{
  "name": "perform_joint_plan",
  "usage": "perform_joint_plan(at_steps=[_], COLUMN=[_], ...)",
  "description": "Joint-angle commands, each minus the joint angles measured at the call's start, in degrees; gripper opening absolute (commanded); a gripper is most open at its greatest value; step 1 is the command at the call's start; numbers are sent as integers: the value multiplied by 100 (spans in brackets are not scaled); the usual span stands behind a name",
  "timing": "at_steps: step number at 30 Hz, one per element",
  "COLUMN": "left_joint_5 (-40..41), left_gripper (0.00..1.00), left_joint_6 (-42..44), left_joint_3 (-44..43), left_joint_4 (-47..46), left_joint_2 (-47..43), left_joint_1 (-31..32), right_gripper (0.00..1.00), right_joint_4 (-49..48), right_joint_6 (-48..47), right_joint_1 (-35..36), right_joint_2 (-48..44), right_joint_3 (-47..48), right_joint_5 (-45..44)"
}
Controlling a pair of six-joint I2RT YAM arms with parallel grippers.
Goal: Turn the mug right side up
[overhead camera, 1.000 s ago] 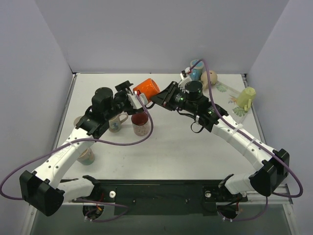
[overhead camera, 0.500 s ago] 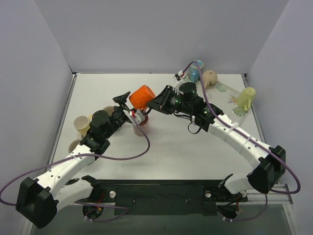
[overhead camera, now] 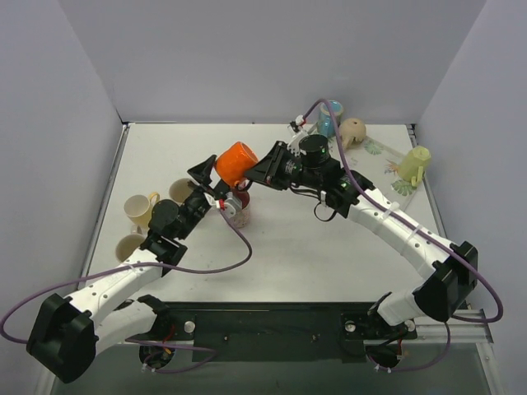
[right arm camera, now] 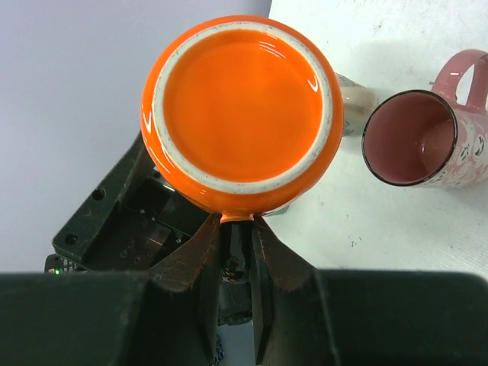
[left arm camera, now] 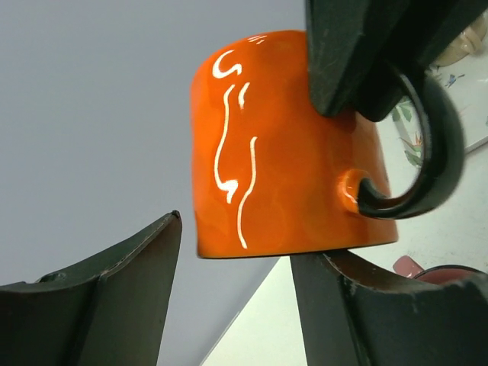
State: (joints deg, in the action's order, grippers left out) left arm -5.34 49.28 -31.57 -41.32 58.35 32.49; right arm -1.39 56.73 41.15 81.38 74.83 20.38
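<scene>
An orange mug (overhead camera: 233, 162) with a dark handle (left arm camera: 431, 145) hangs in the air above the table's middle left. My right gripper (right arm camera: 238, 223) is shut on that handle, and the mug's glazed base (right arm camera: 240, 99) faces its camera. In the left wrist view the mug (left arm camera: 282, 152) shows its rim at the bottom, just above my left gripper (left arm camera: 240, 244). That gripper is open: its left finger (left arm camera: 130, 282) stands apart from the mug wall, and its right finger (left arm camera: 358, 305) sits close under the rim. In the top view the left gripper (overhead camera: 214, 183) is below and left of the mug.
A pink mug (right arm camera: 423, 141) stands upright on the table under the orange one. Cream cups (overhead camera: 140, 207) sit by the left wall. At the back right are a blue cup (overhead camera: 329, 123), a tan round cup (overhead camera: 354, 129) and a yellow-green mug (overhead camera: 416, 164).
My right gripper carried the orange mug a little left and toward the front. The left arm drew back and its gripper came in under the mug's rim, jaws narrowing.
</scene>
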Motion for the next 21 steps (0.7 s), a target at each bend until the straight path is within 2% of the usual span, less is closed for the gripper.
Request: perform_joint_plan(at_steps=[1,6,10,11,12,13,14,15,16,17,21], left_joint_5=[-186,-195,-125,-116,-125,-142,-151,-142,-160,-143,-72], left_gripper=[67,68,58,51,50,38,31,18,13,0,0], left_joint_6=[258,819,882,917,943,978,996,1005,1022,1066,970], left_joint_3=[98,327,274,283,327,345,397,424,459,468,599], left_joint_4=[-886,-1466,-1484,-1562,-1642,-1677,-1791,-1827,-1818,-1809,-1880], left_joint_2=[45,107,142,151,159,151,159,151,133,107,-16], left_joint_1=[108,117,117,117,108,126,126,135,135,152,170], right_gripper=[0,0,0,0,0,0,0,0,0,0,0], right_joint_4=[-520,-547,-599,-591,-599,-608,-608,-608,-626,-643,-687], right_joint_6=[-110,-66,-57,-57,-57,-57,-48,-48,-39,-39,-22], right_joint_1=[113,157,227,245,254,254,262,280,271,271,271], right_joint_2=[316,466,519,519,545,563,598,607,633,642,607], right_joint_3=[453,603,568,577,559,568,551,542,524,507,454], right_joint_5=[335,387,449,467,467,475,502,519,511,519,458])
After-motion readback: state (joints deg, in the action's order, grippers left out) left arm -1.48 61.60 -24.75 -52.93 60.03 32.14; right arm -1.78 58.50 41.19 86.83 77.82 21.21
